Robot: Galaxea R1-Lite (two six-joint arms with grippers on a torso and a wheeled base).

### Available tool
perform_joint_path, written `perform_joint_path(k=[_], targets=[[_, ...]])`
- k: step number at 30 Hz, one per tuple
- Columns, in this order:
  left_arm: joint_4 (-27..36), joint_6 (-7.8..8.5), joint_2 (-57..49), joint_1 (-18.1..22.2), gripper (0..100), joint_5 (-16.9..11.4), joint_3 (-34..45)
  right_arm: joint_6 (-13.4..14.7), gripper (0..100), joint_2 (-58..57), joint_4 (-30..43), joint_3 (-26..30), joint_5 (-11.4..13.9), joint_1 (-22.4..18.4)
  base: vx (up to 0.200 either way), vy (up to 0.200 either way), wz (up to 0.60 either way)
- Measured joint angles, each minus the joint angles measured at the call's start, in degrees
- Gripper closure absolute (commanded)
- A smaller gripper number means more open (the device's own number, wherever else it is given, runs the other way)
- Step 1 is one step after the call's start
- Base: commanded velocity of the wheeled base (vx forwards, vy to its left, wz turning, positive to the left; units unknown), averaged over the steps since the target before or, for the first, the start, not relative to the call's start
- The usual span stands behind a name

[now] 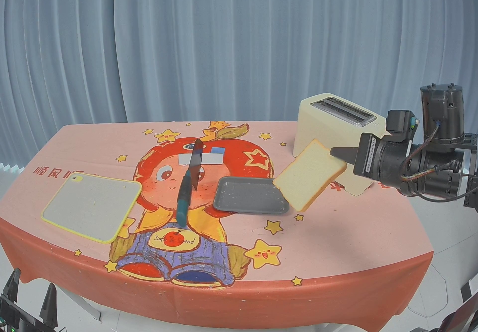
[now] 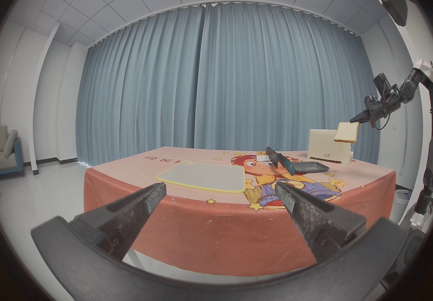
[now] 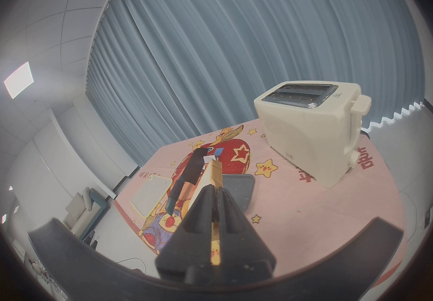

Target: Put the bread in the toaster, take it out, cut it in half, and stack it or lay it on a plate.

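My right gripper (image 1: 339, 154) is shut on a slice of bread (image 1: 308, 174), holding it in the air, tilted, in front of the cream toaster (image 1: 338, 131). In the right wrist view the bread (image 3: 215, 180) is edge-on between the fingers (image 3: 198, 216), with the toaster (image 3: 315, 128) beyond it. A dark grey plate (image 1: 251, 194) lies just left of the bread. The knife (image 1: 188, 182) with a teal handle lies across the table's middle. A grey cutting board (image 1: 92, 205) with a yellow rim lies at the left. My left gripper (image 2: 221, 200) is open, low, off the table's front left corner.
A small white and blue card (image 1: 206, 156) lies behind the knife's blade. The table carries a pink cartoon cloth (image 1: 323, 243). A blue curtain (image 1: 239, 29) hangs behind the table. Bare cloth lies in front of the plate and toaster.
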Motion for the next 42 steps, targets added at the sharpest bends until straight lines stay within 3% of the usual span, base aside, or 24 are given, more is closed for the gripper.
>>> perform_joint_path(k=[42], targets=[[0.0, 0.0, 0.0, 0.0, 0, 0.0, 0.0, 4.8, 100, 0.5, 0.0, 0.2, 0.2, 4.7, 0.0, 0.2, 0.0]])
